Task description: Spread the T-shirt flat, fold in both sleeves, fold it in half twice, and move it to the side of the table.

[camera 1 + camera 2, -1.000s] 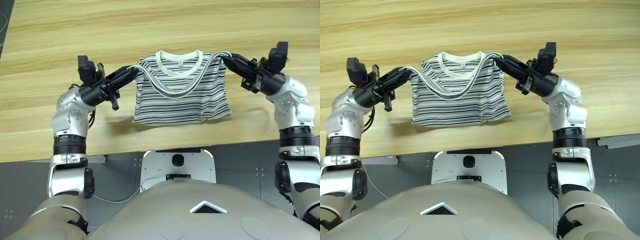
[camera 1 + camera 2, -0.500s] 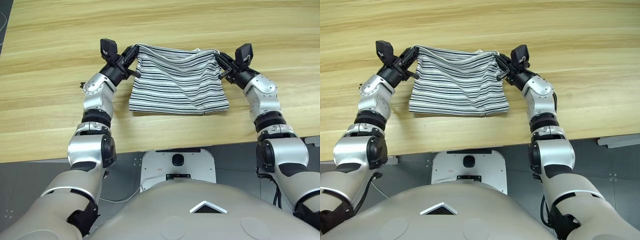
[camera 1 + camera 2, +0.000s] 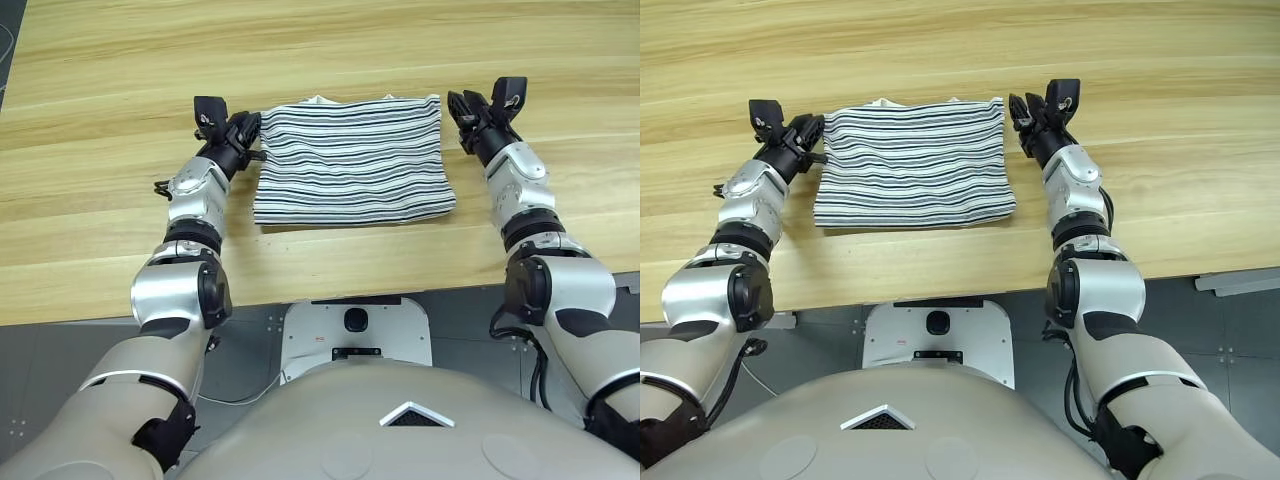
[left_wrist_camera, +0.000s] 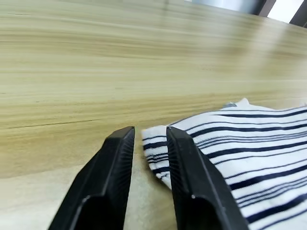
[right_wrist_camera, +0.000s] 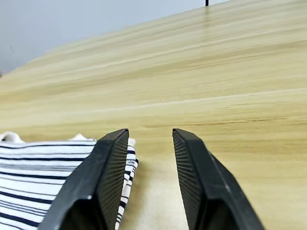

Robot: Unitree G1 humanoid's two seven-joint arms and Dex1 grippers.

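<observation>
The striped T-shirt (image 3: 350,160), likely soft, light and best pinched at its far corners, lay folded on the table (image 3: 100,80) between the left gripper (image 3: 245,135) and right gripper (image 3: 467,108), both seemingly parted, holding nothing.

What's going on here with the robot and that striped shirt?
A two-armed humanoid robot is folding a striped T-shirt on a wooden table. The shirt lies folded into a flat rectangle. The left tool and the right tool sit open at its two far corners, one on each side, gripping nothing. Further folding and moving it to the table's side are not yet done.
</observation>
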